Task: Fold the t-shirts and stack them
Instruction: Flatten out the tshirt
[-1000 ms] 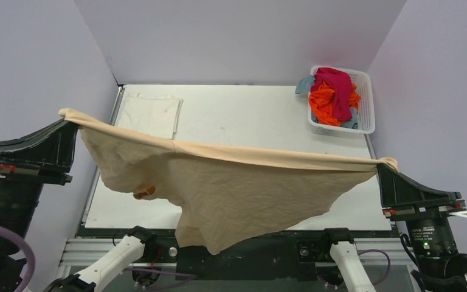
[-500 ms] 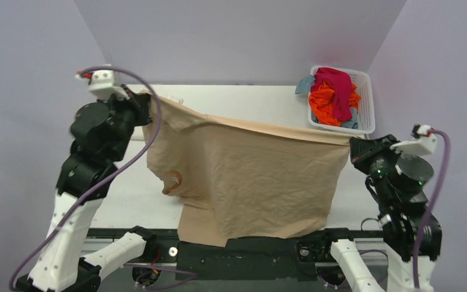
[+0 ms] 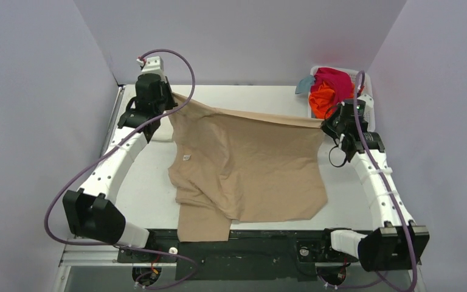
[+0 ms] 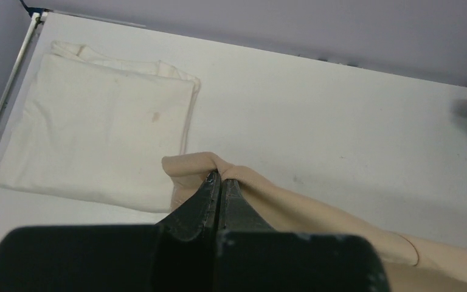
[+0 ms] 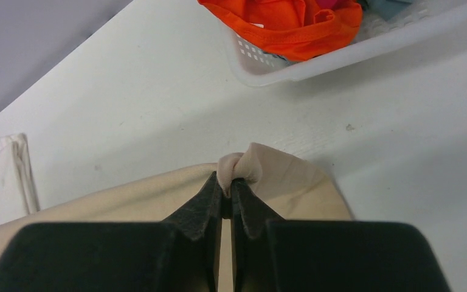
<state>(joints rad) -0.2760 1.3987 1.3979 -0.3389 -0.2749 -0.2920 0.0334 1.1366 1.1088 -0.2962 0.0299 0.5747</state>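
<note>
left hand (image 4: 220,181): pinched tight on corner of large tan cloth t-shirt (image 3: 249,158) | right hand (image 5: 226,182): pinched tight on opposite corner | shirt: taut between hands, draped onto white bench (image 3: 249,100)

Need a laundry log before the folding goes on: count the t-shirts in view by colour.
tan t-shirt: 1
cream-white t-shirt: 1
magenta t-shirt: 1
orange t-shirt: 1
teal t-shirt: 1
Total: 5, counting each colour bunched in the basket once.
</note>
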